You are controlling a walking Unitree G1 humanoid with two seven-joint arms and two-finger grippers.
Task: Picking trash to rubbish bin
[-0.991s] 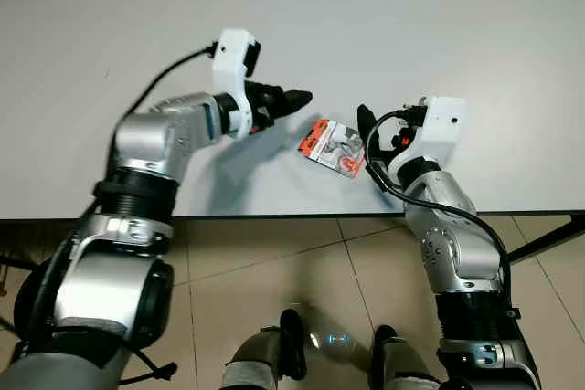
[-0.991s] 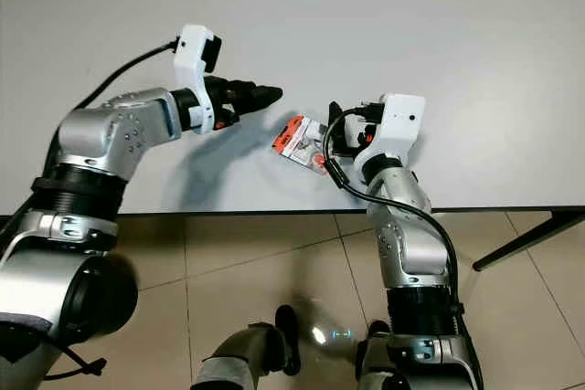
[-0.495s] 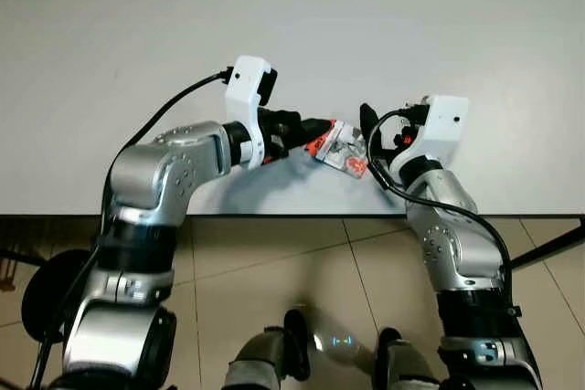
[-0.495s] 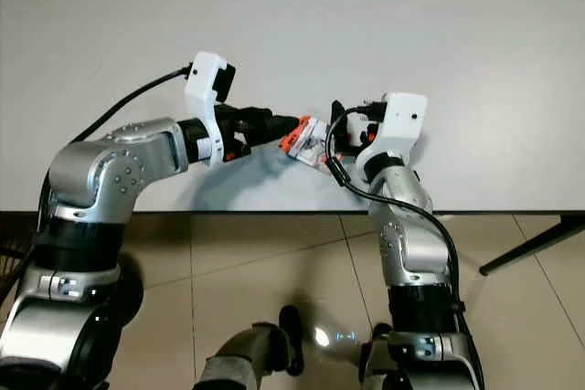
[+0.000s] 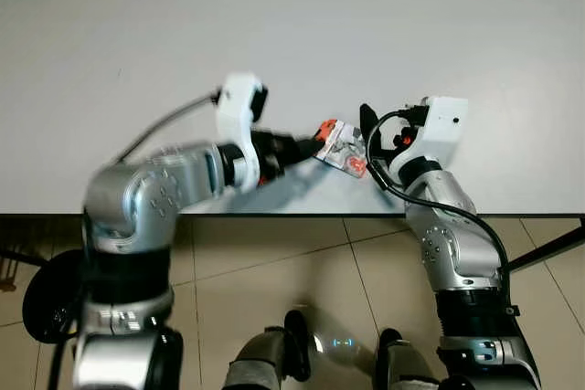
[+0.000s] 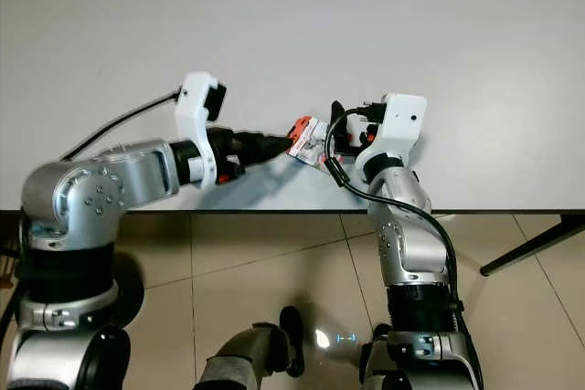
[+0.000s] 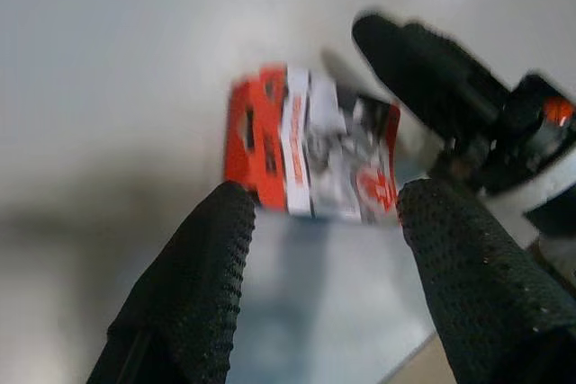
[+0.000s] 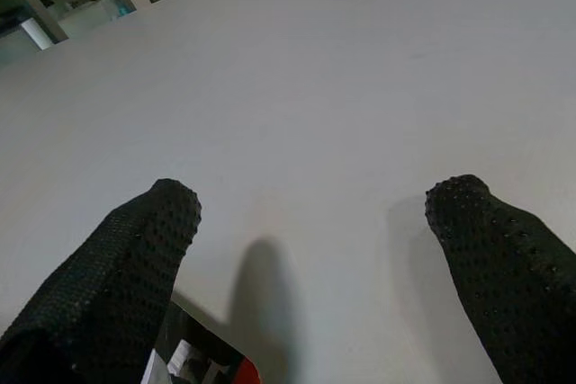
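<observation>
Wrapper (image 7: 310,155) looks light, thin and crinkly; left end effector (image 7: 319,213) gapes wide at its edge, right end effector (image 8: 310,222) likewise spread.

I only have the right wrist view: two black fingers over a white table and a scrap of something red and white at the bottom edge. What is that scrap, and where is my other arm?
Observer: It is a red and white wrapper lying on the white table near its front edge, just left of the right gripper.
Operator: And the left arm?
Observer: The left gripper is at the wrapper's other side, fingers open, with the wrapper just beyond the fingertips.
Operator: Is it gripped yet?
Observer: No. In the left wrist view both fingers stand apart, not closed on it.
Operator: Any bin in sight?
Observer: I can't see one; below the table edge there is tiled floor.
</observation>
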